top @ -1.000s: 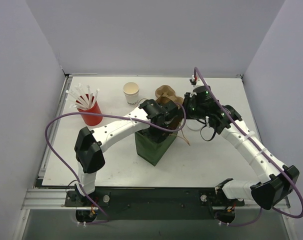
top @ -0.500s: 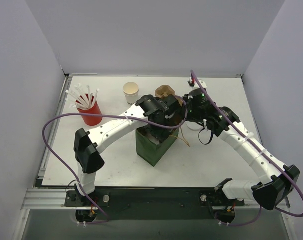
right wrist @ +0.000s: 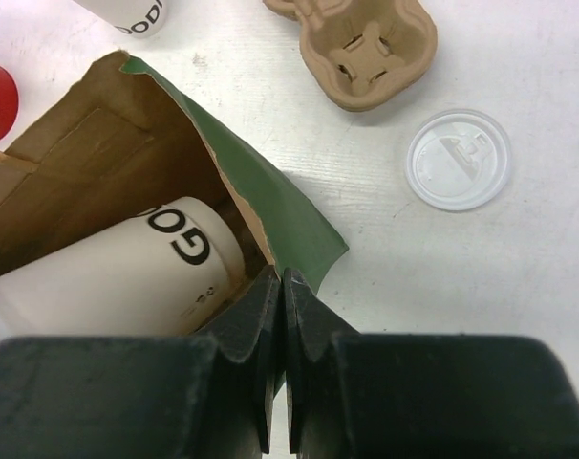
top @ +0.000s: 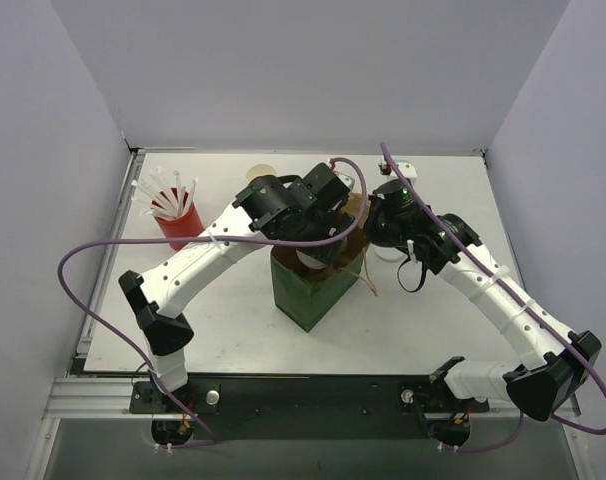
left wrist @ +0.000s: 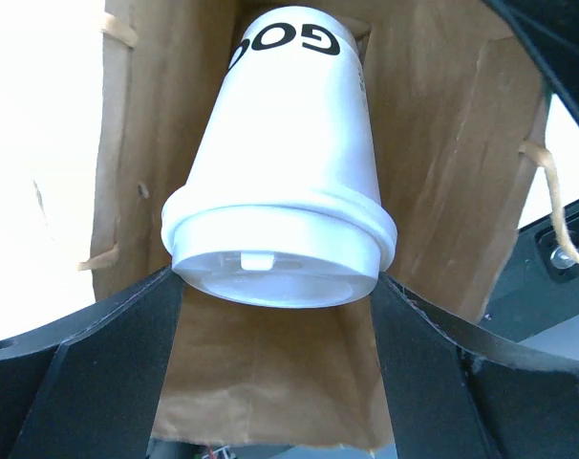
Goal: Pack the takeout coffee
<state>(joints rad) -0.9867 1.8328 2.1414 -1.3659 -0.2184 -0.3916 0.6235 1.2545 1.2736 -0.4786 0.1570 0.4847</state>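
The lidded coffee cup is inside the paper bag. Its body points down into the brown interior and its white lid faces up toward the left gripper. Bold black letters run round the cup's far end: "GOO" reads clearly from the left wrist, and the rest curves out of sight. The left pincer is spread to about the width of the lid, with a finger pressed against each side of it, so it has the cup by the lid.

The bag is green outside and brown inside, stands near the middle of the table, and holds that one cup. The right gripper has its fingers closed together on the green rim of the bag's mouth, pinching the paper. A thin twisted-paper handle shows at the bag's edge.

A second cup stands well apart, beyond the bag. This open paper cup has no lid, and dark print on its side shows "OODI" before the frame cuts it off. That makes two white cups.

One brown pulp carrier lies on the table with nothing in its wells. One flat white lid lies just beside it.

At the far left stands one red cup full of white straws; there are too many fanned together for me to count.
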